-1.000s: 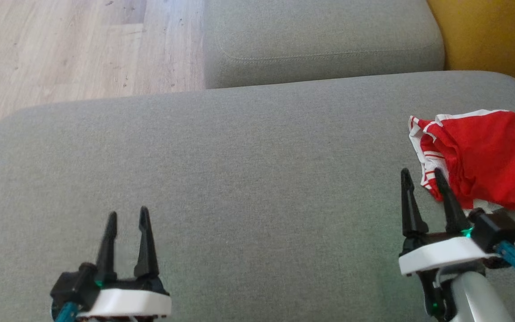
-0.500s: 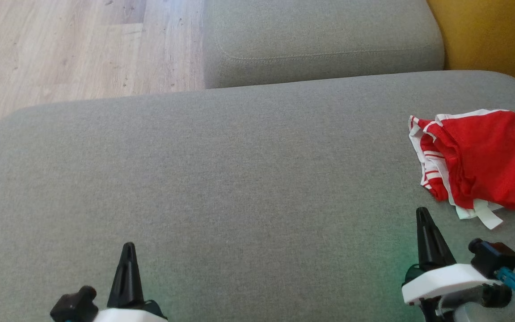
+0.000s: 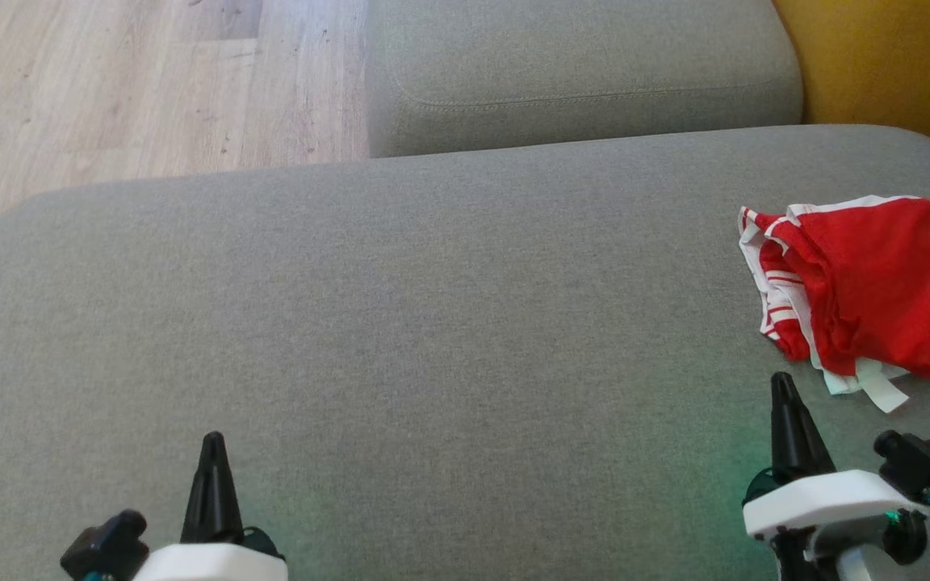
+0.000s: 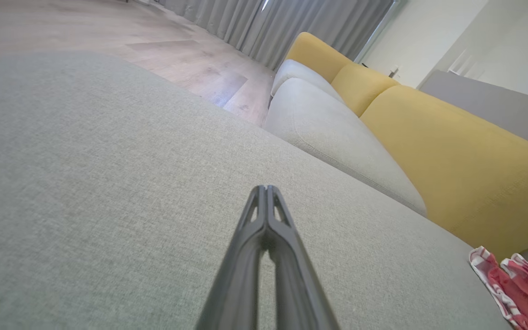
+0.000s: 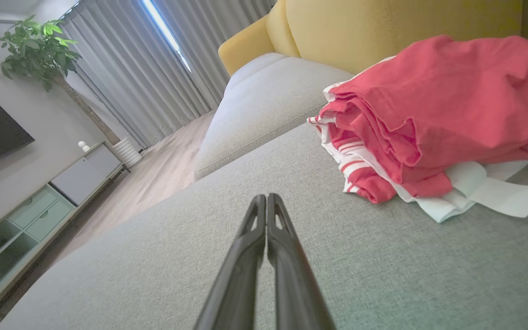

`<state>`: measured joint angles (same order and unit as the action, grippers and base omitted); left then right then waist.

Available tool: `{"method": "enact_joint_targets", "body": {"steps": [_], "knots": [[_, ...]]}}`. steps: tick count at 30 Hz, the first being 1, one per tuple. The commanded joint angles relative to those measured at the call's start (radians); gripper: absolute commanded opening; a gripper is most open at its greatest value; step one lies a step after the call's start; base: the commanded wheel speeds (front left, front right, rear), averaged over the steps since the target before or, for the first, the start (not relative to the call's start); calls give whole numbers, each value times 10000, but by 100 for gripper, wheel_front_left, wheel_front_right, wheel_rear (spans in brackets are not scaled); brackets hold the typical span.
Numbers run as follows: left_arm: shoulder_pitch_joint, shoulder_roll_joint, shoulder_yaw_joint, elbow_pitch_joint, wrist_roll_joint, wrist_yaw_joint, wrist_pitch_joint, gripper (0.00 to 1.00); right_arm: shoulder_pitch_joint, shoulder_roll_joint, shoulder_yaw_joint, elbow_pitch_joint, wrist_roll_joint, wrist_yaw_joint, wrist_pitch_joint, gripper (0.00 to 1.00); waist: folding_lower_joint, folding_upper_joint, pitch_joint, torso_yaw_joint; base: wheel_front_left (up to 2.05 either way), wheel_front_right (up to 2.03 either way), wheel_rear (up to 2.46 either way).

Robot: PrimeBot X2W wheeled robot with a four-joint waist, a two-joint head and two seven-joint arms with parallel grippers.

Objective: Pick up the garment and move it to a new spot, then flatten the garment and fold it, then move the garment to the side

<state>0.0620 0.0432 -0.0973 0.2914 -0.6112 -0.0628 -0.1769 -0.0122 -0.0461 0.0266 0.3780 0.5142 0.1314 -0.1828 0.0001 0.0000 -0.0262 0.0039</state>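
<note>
Garment (image 3: pixel 869 282) – red with white striped trim – lies in a rumpled, layered heap at the far right end of the grey sofa seat (image 3: pixel 433 323), close under the yellow backrest (image 3: pixel 885 56). A white strip trails from its near edge. The right wrist view shows the same heap (image 5: pixel 438 101) resting on the seat, with nothing touching it. The left wrist view catches only its striped edge (image 4: pixel 516 284) at the far corner.

Changes noted: a second ago both tools stood with fingers apart, the right one up against the striped near edge of the heap. Now the right tool (image 3: pixel 784 395) has drawn back towards the robot, its fingers pressed together on nothing, clear of the cloth. The left tool (image 3: pixel 212 452) has likewise pulled back and closed empty, well apart from the garment. Each wrist view confirms the closed fingers, left (image 4: pixel 265 190) and right (image 5: pixel 266 199). The heap itself has not shifted.

Assessment: the cloth appears released at the side of the seat, which fits the last step of the task. The fold is loose and uneven – passable as set aside, not as neatly folded. No further hold is in place.
</note>
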Motion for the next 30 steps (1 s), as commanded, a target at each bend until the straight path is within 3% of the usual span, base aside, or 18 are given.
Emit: {"method": "enact_joint_targets", "body": {"steps": [1, 30], "knots": [[-481, 15, 180, -321, -220, -57, 60, 0, -569, -27, -22, -393, 262, -2, 95, 0, 0, 0, 3, 0, 0, 0, 0], [-828, 30, 728, -360, -2995, -234, 868, 0, -679, -39, -407, -661, 3307, -3, 903, 0, 0, 0, 85, -11, 0, 0, 0]]}}
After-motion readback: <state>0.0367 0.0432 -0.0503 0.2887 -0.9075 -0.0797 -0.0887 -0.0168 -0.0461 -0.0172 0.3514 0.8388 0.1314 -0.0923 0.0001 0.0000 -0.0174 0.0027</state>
